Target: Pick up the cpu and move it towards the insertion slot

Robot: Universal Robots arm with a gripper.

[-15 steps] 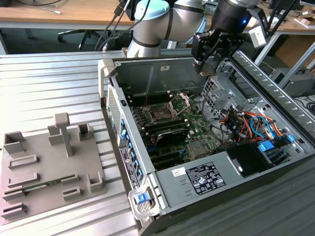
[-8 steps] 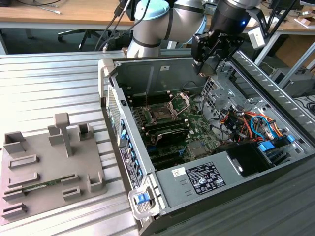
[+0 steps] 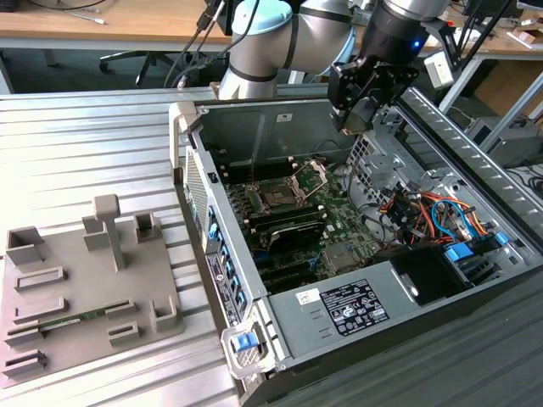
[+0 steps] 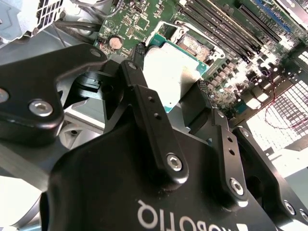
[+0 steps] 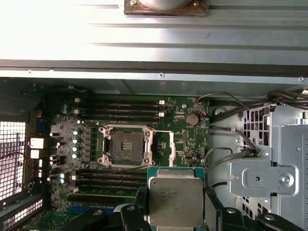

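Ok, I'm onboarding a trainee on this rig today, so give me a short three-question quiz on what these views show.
1. True or false: the claw holds the cpu.
2. In the exterior view, the claw hangs over: A) the grey tray B) the open computer case C) the wooden desk.
3. Fill in: in the first wrist view, the insertion slot has its dark centre bare, so the chip is not yet ____.

Key: 1 true; 2 B; 3 seated.

Silver arm (image 3: 327, 30) with pale-blue joint caps, black gripper (image 4: 168, 103) with screwed fingers, white lettering on its body
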